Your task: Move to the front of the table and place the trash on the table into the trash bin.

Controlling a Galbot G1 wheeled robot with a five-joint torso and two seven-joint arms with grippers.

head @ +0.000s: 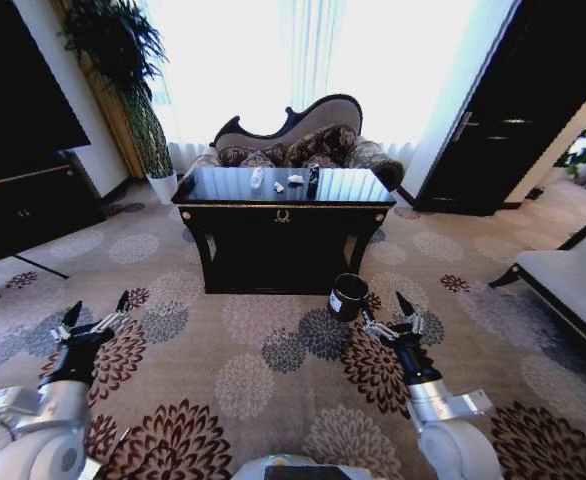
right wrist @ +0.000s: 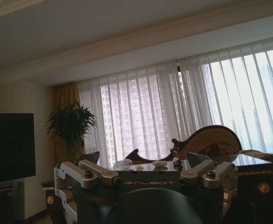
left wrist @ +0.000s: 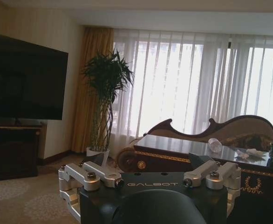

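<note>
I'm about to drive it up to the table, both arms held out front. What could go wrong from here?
1. The trash bin stands on the carpet by the table's front right leg, just ahead of the right tool; driving straight in could knock it over.
2. The bottle, paper scraps and can lie toward the far edge, so reaching them may be a stretch.
3. The open left tool, held above the table top, should clear the apron.
</note>
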